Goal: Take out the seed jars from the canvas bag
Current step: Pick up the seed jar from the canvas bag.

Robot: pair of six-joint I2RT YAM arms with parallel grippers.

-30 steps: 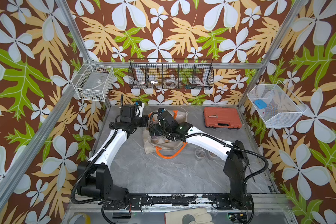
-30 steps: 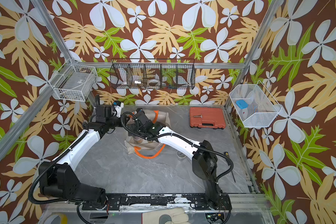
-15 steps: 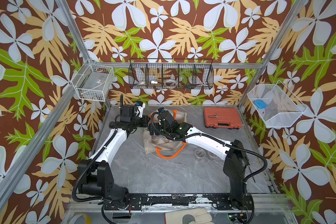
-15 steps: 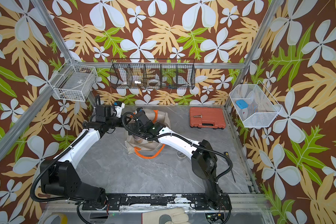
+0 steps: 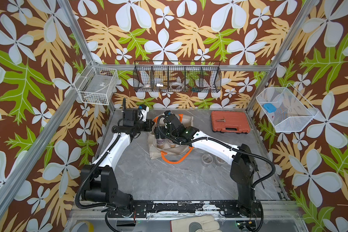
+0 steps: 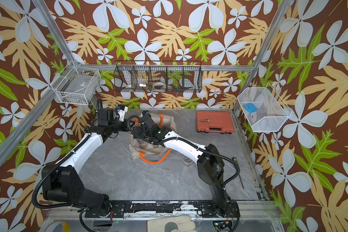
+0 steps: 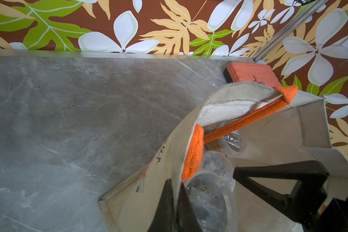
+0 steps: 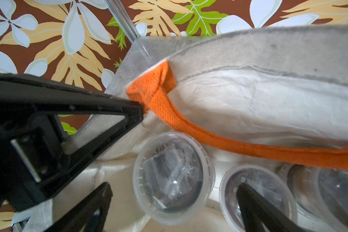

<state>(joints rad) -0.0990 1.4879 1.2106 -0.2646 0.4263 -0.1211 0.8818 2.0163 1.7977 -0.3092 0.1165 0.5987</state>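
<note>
Inside canvas bag (image 8: 269, 100), seed jar (image 8: 172, 177) — right claw (image 8: 174, 187) astride

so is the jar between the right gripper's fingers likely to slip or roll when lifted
Possibly slippery: the seed jar looks like smooth clear plastic. Being round, it could roll if tipped sideways. The sagging canvas bag may snag it.

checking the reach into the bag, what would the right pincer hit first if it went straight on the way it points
Most likely the seed jar lying in the canvas bag: the open right pincer points at its lid, fingers either side. Depth unclear.
</note>
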